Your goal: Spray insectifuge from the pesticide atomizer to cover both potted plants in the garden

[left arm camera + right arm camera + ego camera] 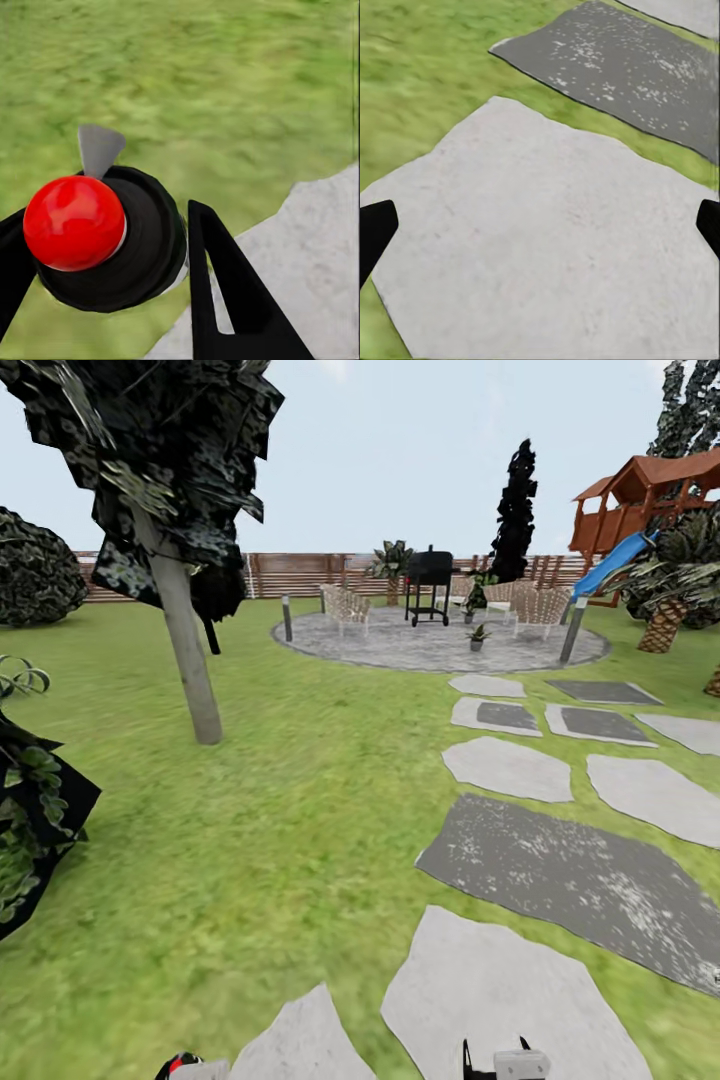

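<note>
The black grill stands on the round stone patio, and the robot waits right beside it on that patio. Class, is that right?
Not quite. The black grill does stand on the round stone patio, but the head view shows the robot far from it, back on the stepping stones in the lawn.

No legible text, labels, brands, numbers or signs are showing on any surface in the three views.

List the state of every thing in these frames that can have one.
left hand, shut on the pesticide atomizer
pesticide atomizer, gripped and held over grass
right hand, open and empty above a pale stepping stone
potted plant, upright on the stone patio, far ahead
</note>
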